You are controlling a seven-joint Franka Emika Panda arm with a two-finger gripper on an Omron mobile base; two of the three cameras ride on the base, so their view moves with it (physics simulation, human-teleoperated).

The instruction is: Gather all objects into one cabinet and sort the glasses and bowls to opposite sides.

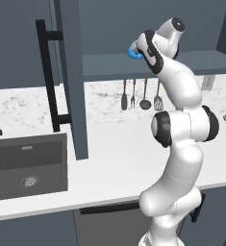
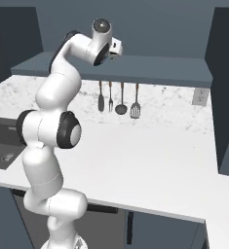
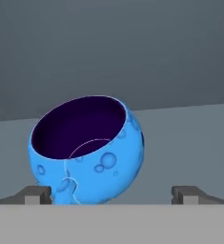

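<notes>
The gripper (image 3: 111, 193) has its two fingers wide apart and holds nothing. A blue cup (image 3: 87, 150) sits tilted on the cabinet shelf (image 3: 189, 143), just in front of the left finger

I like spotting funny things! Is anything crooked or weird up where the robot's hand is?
Yes. The blue cup is tipped at a slant in the hand view, its dark inside facing mostly up still. It sits between the open gripper fingers, on the cabinet shelf.

blue vessel (image 3: 87, 152) sits between the spread fingertips (image 3: 37, 194) — shelf beyond bare.
</notes>
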